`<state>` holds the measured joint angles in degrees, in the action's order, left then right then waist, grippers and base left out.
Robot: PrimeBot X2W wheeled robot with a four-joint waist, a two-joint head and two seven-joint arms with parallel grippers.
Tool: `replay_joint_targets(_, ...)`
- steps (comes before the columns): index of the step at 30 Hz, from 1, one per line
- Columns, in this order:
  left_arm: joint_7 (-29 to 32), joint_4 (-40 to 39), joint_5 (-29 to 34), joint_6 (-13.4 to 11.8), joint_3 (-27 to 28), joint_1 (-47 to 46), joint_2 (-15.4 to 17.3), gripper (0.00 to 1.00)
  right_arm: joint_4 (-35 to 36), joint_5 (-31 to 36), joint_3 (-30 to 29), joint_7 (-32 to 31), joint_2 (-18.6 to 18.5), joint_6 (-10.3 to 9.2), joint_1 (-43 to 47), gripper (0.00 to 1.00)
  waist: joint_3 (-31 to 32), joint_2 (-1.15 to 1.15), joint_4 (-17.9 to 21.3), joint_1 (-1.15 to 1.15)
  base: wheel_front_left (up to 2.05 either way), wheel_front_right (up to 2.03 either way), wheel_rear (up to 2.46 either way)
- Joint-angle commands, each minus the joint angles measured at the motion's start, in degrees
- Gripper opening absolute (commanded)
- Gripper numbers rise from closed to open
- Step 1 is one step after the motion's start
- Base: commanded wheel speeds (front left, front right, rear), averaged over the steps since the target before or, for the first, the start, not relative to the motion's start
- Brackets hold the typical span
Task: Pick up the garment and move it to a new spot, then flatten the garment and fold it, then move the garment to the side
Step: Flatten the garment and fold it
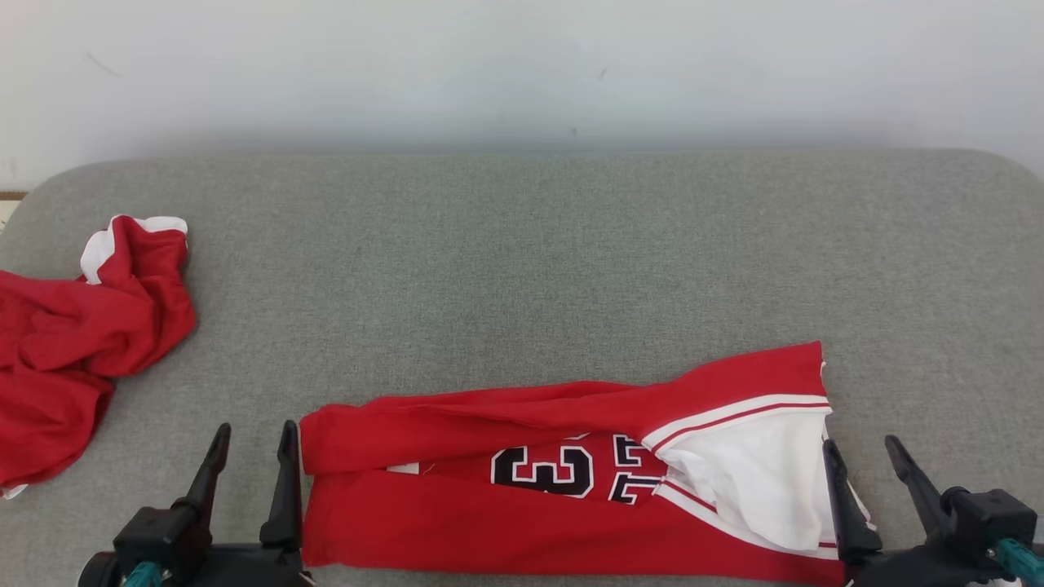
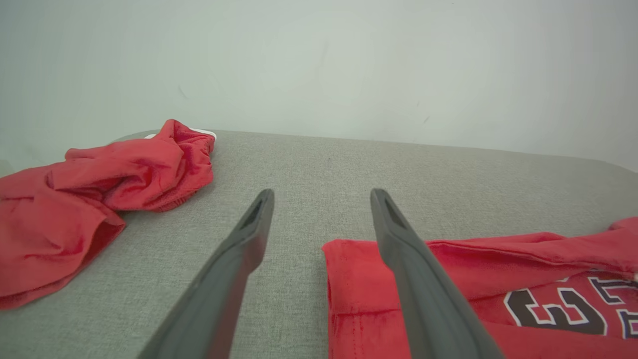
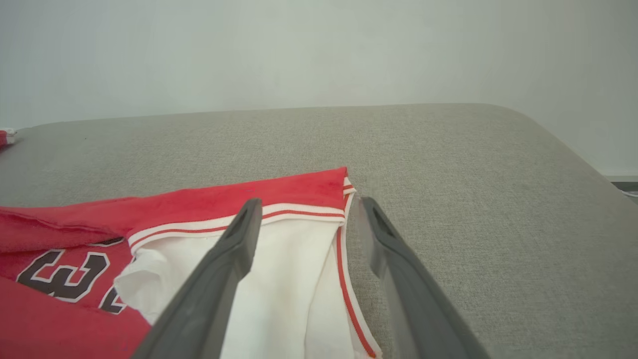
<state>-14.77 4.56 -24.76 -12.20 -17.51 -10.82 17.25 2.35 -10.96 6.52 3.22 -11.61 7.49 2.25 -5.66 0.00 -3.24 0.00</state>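
Head view: left gripper and right gripper flank folded garment, jaws apart.

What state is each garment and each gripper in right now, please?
Jersey, folded into a long flat band, number showing.
Crumpled red garment, bunched in a heap at the left.
Left gripper, open, empty, at the jersey's left end.
Right gripper, open, empty, straddling the jersey's right edge.
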Motion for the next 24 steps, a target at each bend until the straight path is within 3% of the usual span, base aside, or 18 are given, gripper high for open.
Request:
replay_joint_targets(1, -0.49, 0.39, 0.20, 0.27, 0.15, -0.78, -0.36, 1.00, -2.47, -0.64, 0.49, -0.23, -1.38, 0.01, -0.83, 1.00, -0.61, 0.00, -0.43, 0.00, 0.00, 0.00, 0.00)
replay_joint_targets(10, -0.38, 1.24, 0.57, 0.83, 0.38, -1.78, -1.57, 1.00, -14.95, -3.39, 2.41, 1.24, -3.94, 0.00, -5.75, 1.00, -2.25, 0.00, -1.18, 0.00, 0.00, 0.00, 0.00)
replay_joint_targets(21, -0.39, 1.57, 1.64, 1.43, 0.68, -2.84, -2.47, 1.00, -28.92, -6.94, 5.62, 1.79, -2.92, 0.00, -11.57, 1.00, -3.18, 0.00, -1.53, 0.00, 0.00, 0.00, 0.00)
replay_joint_targets(22, -0.39, 1.56, 1.62, 1.43, 0.75, -2.93, -2.52, 1.00, -29.82, -7.44, 6.01, 1.94, -2.80, 0.00, -11.85, 0.83, -3.24, 0.00, -1.53, 0.00, 0.00, 0.00, 0.00)
replay_joint_targets(23, -0.39, 1.53, 1.60, 1.53, 0.83, -3.09, -2.54, 1.00, -30.84, -8.04, 6.52, 1.82, -2.61, 0.00, -12.18, 0.34, -3.38, 0.00, -1.51, 0.00, 0.00, 0.00, 0.00)
replay_joint_targets(24, -0.39, 1.56, 1.67, 1.61, 0.94, -3.20, -2.58, 1.00, -31.62, -8.32, 7.05, 1.93, -2.57, 0.00, -12.46, 0.00, -3.45, 0.00, -1.46, 0.00, 0.00, 0.00, 0.00)
